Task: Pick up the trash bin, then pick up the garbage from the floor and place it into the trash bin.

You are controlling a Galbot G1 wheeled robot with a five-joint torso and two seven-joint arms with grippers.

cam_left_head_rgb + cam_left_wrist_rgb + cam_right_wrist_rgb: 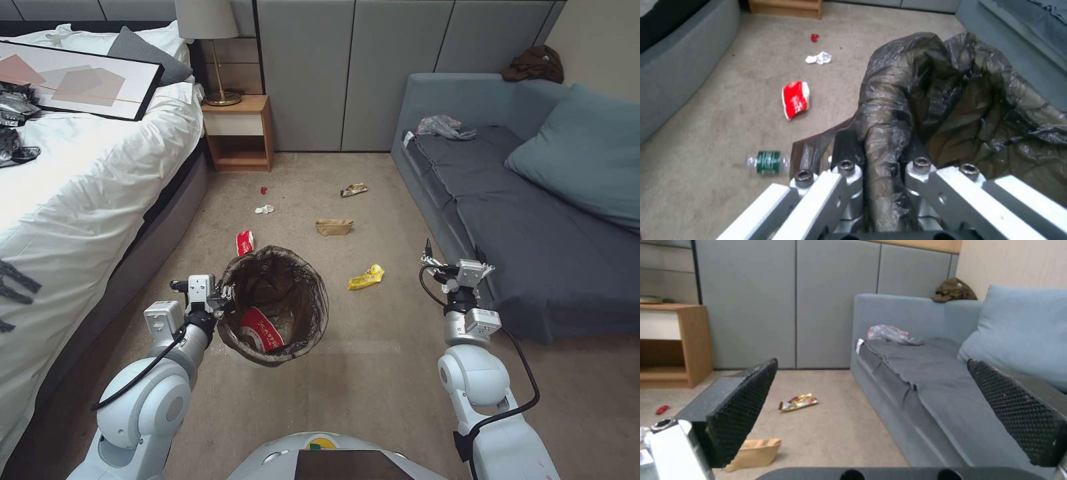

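Dark bag liner [889,133] was pinched between the fingers of my left gripper [225,293], which I had clamped on the rim of the trash bin [273,303]; the bin hung upright, mouth facing up, its long axis vertical, and a red-and-white wrapper [261,328] lay inside it. Just beyond the bin's far rim lay another red-and-white wrapper [245,242], with a white tissue wad [264,209] and a small red scrap [263,190] farther on toward the nightstand [239,132]. A clear green-labelled bottle [768,162] lay on its side on the carpet beside the bin. A yellow wrapper [366,277] lay between the bin and my right gripper [455,265], which hovered with its jaws wide apart and empty beside the sofa [533,253]. A tan paper bag [333,227] and a foil wrapper [353,190] lay farther from the bin.
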